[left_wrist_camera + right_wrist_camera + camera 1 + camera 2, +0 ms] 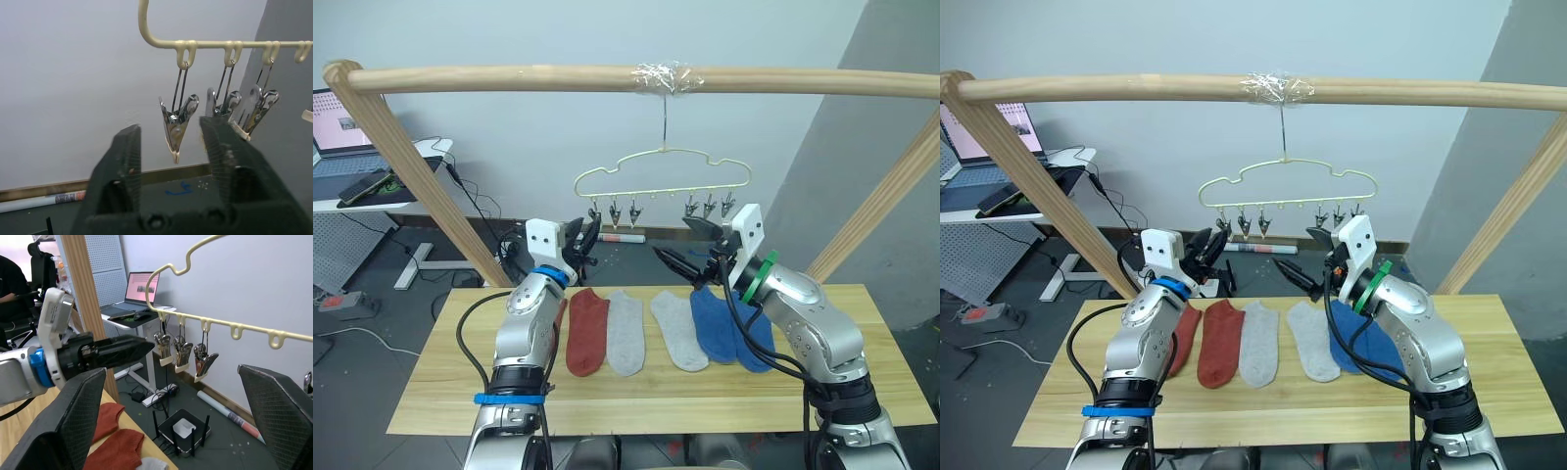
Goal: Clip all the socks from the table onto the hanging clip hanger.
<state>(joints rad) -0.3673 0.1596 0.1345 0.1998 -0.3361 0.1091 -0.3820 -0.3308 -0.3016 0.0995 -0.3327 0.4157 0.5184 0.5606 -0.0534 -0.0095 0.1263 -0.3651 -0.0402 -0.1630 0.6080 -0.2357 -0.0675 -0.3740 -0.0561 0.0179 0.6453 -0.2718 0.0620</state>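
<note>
Six socks (1259, 343) lay in a row on the table (862, 392) — two red, two grey, two blue. The clip hanger (662, 185) hung empty, six clips bare. Left gripper (171, 147) and right gripper (166, 401) gaped open — holding nothing.

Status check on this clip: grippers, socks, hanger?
Left gripper open, empty, at the clip hanger. Right gripper open, empty. Socks all on the table, none clipped. Nothing in the way.

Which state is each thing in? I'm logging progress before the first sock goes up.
clip hanger: hanging from the pole, clips empty.
socks: flat on the table, none clipped.
left gripper: open, empty, at a clip.
right gripper: open, empty.
</note>
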